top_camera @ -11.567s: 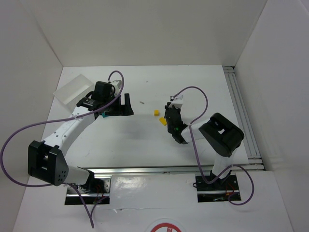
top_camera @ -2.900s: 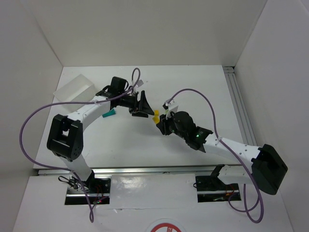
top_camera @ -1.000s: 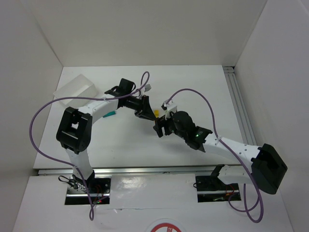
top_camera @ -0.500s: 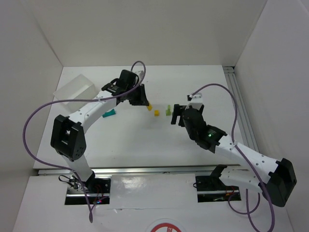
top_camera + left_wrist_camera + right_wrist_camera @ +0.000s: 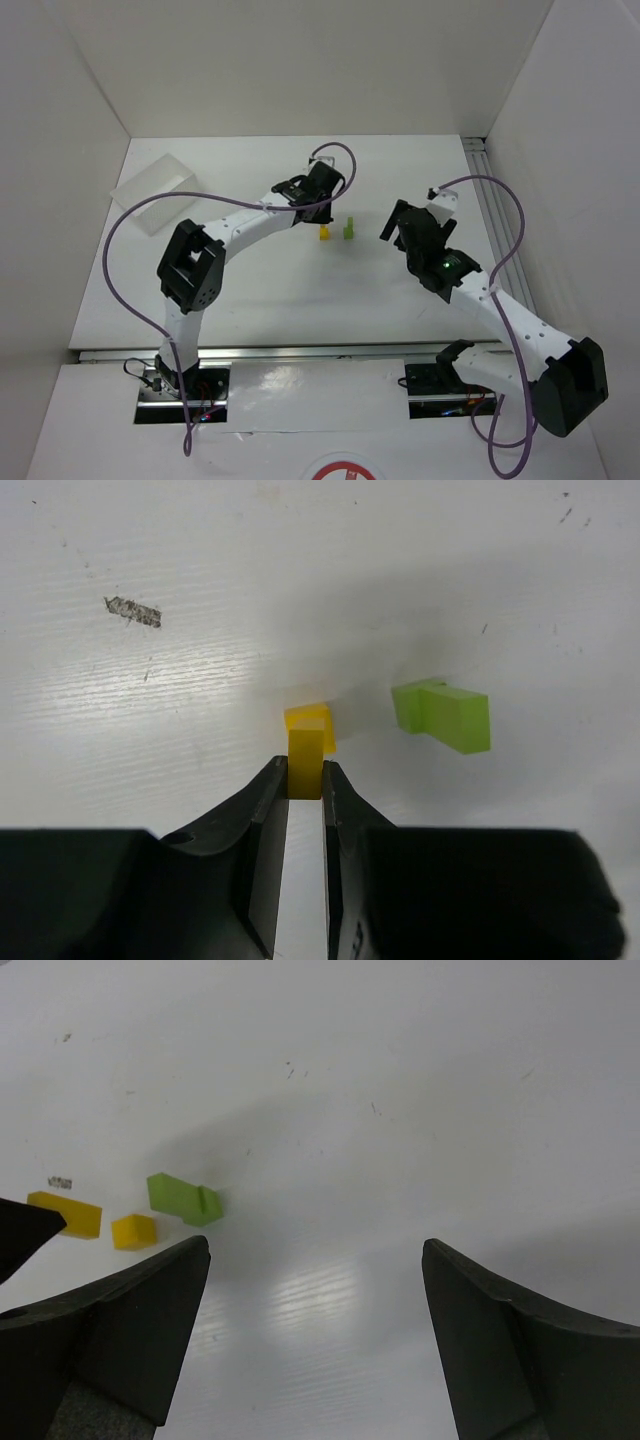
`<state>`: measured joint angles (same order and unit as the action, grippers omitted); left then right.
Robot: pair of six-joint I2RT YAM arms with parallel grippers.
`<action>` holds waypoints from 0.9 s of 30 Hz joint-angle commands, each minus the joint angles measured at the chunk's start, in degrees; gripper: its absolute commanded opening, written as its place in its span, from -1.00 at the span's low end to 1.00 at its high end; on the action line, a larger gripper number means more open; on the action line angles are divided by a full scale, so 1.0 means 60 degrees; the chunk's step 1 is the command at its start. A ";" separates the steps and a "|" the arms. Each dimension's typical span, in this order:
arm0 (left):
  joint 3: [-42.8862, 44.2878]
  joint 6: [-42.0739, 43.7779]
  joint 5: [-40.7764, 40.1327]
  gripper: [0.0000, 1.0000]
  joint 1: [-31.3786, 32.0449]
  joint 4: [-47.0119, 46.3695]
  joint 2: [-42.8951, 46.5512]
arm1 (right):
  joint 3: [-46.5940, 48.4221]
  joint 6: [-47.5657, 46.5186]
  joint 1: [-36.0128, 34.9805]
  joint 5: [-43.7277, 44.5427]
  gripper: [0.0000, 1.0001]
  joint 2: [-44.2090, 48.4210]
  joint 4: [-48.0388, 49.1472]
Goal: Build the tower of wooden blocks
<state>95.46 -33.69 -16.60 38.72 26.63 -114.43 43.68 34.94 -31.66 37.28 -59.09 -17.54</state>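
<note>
Your left hand [image 5: 303,771] is clamped on a slim yellow block [image 5: 305,748], pinched right at the fingertips. Just past them sits a small yellow cube [image 5: 316,720] on the white table [image 5: 180,570]. Off to their right sits a light green block [image 5: 447,715], apart from both. Your right hand [image 5: 315,1250] is spread wide and empty, with the green block ahead on its left.

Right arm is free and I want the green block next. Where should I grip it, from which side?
I'd grip the green block across its two long flat sides, mid-length, descending from above with the open right gripper. Its right flank is bare; the yellow cube sits apart on its left.
</note>
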 commanded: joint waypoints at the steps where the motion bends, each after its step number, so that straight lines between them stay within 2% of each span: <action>1: 0.0628 -0.0331 -0.1275 -1.00 0.0226 -0.0104 -0.0103 | -0.0145 -0.0096 0.0369 -0.0235 0.88 0.0312 0.0096; 9: 0.0716 -0.0713 -0.2271 -1.00 0.0709 0.0088 -0.0424 | -0.0351 -0.0286 0.0998 -0.1187 0.88 0.0313 0.0462; 16: 0.1038 -0.1342 -0.2769 -1.00 0.0900 0.0702 -0.0747 | -0.0439 -0.0374 0.1174 -0.1276 0.88 0.0312 0.0462; 27: 0.0936 -0.1621 -0.2682 -1.00 0.0988 0.0703 -0.0835 | -0.0527 -0.0462 0.1263 -0.1452 0.88 0.0415 0.0375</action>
<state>99.74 -42.00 -31.31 44.21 30.87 -119.15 40.71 32.91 -24.47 28.69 -57.93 -16.75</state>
